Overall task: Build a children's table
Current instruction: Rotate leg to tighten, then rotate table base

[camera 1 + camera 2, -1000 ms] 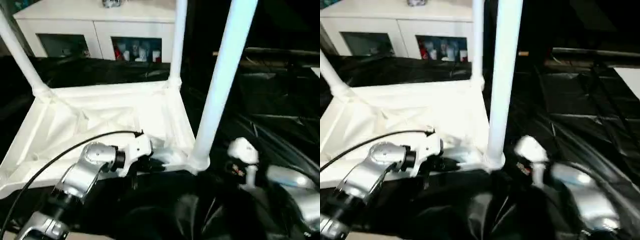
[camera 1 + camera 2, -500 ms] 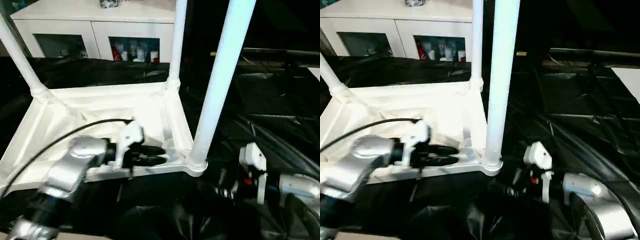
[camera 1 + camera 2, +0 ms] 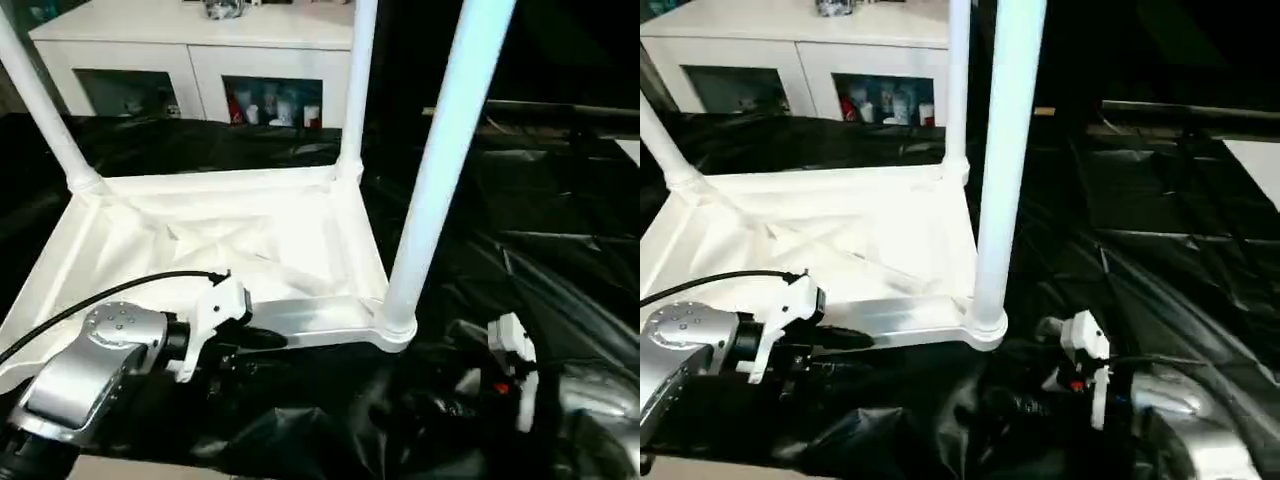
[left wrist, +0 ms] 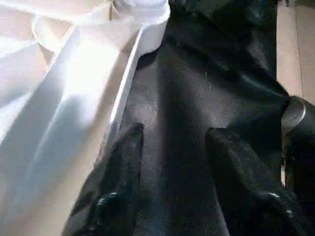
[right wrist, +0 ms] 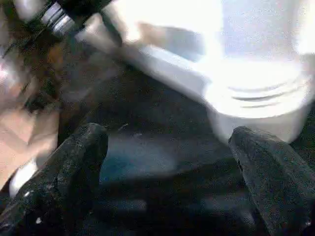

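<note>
The white tabletop (image 3: 230,230) lies underside up on black sheeting. Three white legs stand in its corner sockets: one at the far left (image 3: 40,110), one at the far right (image 3: 355,90), and a thick-looking one at the near right (image 3: 440,150). My left gripper (image 4: 172,135) hovers just off the tabletop's near rim (image 4: 123,93). It is open, with only black sheeting between its fingers. My right gripper (image 5: 167,133) is open wide and points at the near right socket (image 5: 261,93) without touching it.
A white cabinet (image 3: 200,60) with glass doors stands behind the tabletop. Crumpled black sheeting (image 3: 540,230) covers the surface all around. A strip of pale floor (image 3: 130,470) shows at the near edge.
My left gripper has opened and drawn back toward me, off the tabletop's near rim. The right gripper has shifted slightly near the corner socket and stays open.
</note>
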Controlling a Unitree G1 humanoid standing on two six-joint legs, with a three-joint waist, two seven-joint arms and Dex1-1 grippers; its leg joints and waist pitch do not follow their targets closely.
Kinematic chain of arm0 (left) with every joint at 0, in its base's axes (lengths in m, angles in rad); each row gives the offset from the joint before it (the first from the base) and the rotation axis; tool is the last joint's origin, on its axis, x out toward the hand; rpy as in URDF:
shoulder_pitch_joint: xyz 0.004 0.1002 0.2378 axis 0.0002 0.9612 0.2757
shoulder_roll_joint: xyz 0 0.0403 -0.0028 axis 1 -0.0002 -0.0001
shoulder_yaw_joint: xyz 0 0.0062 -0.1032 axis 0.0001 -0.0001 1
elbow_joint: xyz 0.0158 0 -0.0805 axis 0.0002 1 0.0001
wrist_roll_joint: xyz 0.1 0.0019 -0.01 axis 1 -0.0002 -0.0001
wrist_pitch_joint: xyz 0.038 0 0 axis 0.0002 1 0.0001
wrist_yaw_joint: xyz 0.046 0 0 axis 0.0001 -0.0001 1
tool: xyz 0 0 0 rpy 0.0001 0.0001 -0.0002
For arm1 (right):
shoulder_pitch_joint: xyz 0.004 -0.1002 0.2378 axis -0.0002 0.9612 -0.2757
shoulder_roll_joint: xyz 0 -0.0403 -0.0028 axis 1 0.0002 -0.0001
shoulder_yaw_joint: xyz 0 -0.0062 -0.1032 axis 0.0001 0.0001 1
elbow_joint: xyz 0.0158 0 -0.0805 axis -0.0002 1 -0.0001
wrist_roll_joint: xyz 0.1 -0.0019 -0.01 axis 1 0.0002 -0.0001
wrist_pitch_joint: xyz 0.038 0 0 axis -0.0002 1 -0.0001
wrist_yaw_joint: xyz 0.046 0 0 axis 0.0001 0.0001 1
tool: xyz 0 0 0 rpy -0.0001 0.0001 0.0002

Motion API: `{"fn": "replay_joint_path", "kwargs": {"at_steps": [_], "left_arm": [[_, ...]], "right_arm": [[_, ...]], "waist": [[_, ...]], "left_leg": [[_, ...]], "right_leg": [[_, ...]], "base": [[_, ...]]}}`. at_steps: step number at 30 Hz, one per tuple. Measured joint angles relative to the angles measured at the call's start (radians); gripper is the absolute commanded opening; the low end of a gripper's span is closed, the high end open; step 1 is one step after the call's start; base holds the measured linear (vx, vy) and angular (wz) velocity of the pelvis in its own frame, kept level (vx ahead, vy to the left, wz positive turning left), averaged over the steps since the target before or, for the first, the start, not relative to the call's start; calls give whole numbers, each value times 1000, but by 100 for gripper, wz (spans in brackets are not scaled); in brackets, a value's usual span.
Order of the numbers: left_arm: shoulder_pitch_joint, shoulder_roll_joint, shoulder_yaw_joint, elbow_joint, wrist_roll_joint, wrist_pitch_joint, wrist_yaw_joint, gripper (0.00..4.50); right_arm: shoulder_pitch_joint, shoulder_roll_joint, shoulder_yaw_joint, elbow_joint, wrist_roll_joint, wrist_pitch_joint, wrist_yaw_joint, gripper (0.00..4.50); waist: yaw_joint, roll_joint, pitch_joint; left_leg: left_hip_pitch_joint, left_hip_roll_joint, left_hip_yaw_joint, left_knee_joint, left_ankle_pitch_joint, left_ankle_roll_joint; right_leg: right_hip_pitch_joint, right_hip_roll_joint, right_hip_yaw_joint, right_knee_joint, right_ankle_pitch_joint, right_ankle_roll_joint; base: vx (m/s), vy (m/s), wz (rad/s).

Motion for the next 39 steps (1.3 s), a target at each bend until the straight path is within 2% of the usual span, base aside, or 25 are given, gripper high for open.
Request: {"fn": "replay_joint_path", "kwargs": {"at_steps": [3, 6, 10, 13, 14, 17, 19, 25, 36, 39], "left_arm": [[0, 1, -19, -2, 11, 21, 22, 268], [6, 3, -29, -3, 20, 27, 34, 290], [15, 6, -33, -3, 32, 28, 49, 320], [13, -2, -31, 13, 42, 4, 84, 341], [11, -16, -26, 28, 51, -13, 105, 362], [3, -77, 0, 63, 47, -67, 151, 376], [3, -105, 15, 78, 35, -93, 176, 405], [25, -133, 42, 102, 29, -126, 233, 445], [60, -137, 41, 45, -1, -128, 219, 445], [78, -128, 41, 2, -13, -113, 218, 445]], "right_arm": [[-37, 57, 23, 3, -6, 29, -69, 429], [-55, 85, 61, -90, 4, 93, -113, 429], [-65, 93, 69, -124, 10, 106, -115, 429], [-73, 92, 66, -124, -13, 82, -139, 429], [-82, 96, 64, -118, -23, 72, -157, 429], [-123, 103, 17, -109, -19, 70, -204, 429], [-140, 91, -8, -122, -13, 77, -209, 429], [-138, 72, 8, -128, -20, 86, -195, 429], [-99, 89, 49, -209, -16, 109, -198, 429], [-96, 112, 69, -248, 8, 133, -206, 429]], "waist": [[-20, 0, 0], [-28, -1, 0], [-22, -4, -1], [-18, -5, -1], [-18, -5, -1], [-18, -5, -1], [-19, -5, -1], [-23, -3, -2], [-20, 2, -2], [-21, 2, -2]], "left_leg": [[1, 0, -1, 0, 0, 0], [1, 0, -2, 0, 1, -1], [0, 0, -2, 0, 1, -1], [0, 0, -2, 1, 1, -1], [-1, 0, -1, 1, 1, -1], [-1, 0, -1, 3, 1, -1], [0, 0, -2, 3, 1, -1], [-1, 0, -2, 2, 1, -1], [0, 0, -2, 2, 1, -1], [1, 0, -2, 2, 1, -2]], "right_leg": [[0, 0, 0, 1, 1, 0], [0, 1, 0, 1, 1, 0], [0, 1, 0, 0, 0, 0], [0, 1, 0, -1, 1, 0], [0, 1, 0, -1, 1, 0], [1, 0, 1, -1, 1, 0], [1, 1, 0, 0, 1, 0], [0, 1, 0, 0, 1, 0], [1, 1, 0, 0, 1, 0], [1, 1, 0, 1, 1, 0]], "base": [[0, 0, 0], [0, 0, 0], [0, 0, 0], [0, 0, 0], [0, 0, 0], [0, 0, 0], [0, 0, 0], [0, 0, 0], [0, 0, 0], [0, 0, 0]]}}
